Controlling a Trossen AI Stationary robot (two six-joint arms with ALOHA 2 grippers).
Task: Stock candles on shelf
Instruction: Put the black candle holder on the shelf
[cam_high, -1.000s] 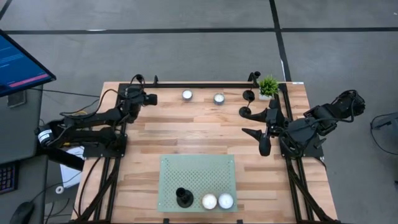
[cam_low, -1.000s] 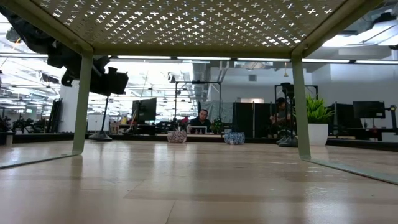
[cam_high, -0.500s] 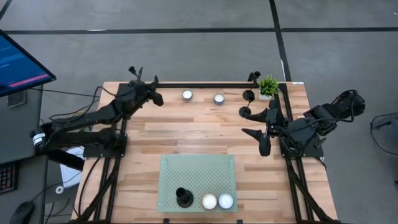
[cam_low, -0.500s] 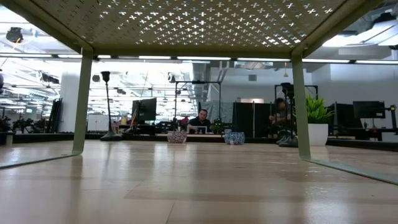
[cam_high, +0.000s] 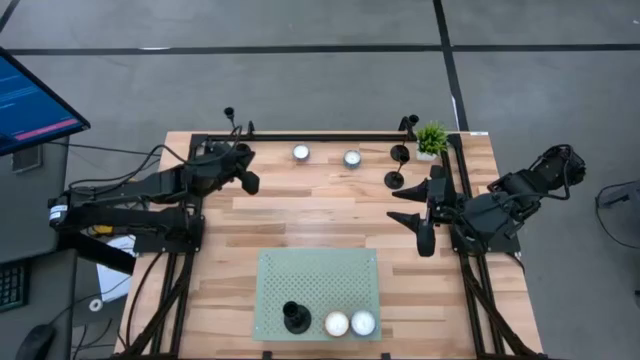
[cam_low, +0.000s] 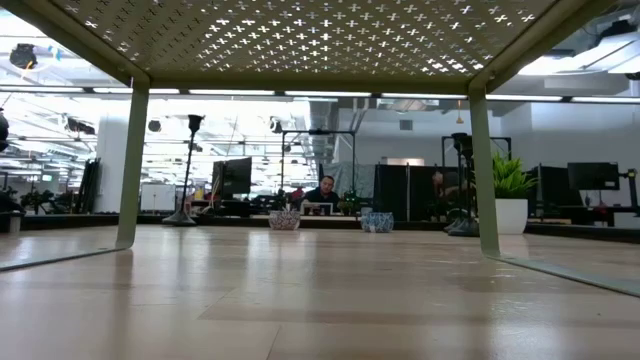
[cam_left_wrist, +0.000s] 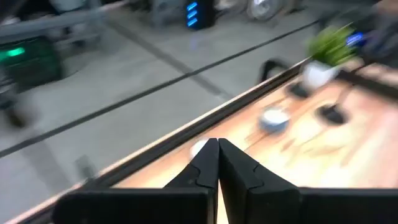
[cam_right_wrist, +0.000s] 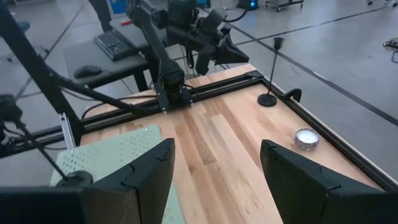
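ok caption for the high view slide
Two candles on the shelf, two on the table; left gripper nearest them.

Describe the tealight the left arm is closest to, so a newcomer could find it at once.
Start at the wooden table's far edge in the high view. Two tealights sit there; take the left tealight, nearest the left pincer. The other tealight lies toward the potted plant.

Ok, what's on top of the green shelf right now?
On the shelf: two candles and a black candlestick along its near edge. Nothing shows beneath it in the low view.
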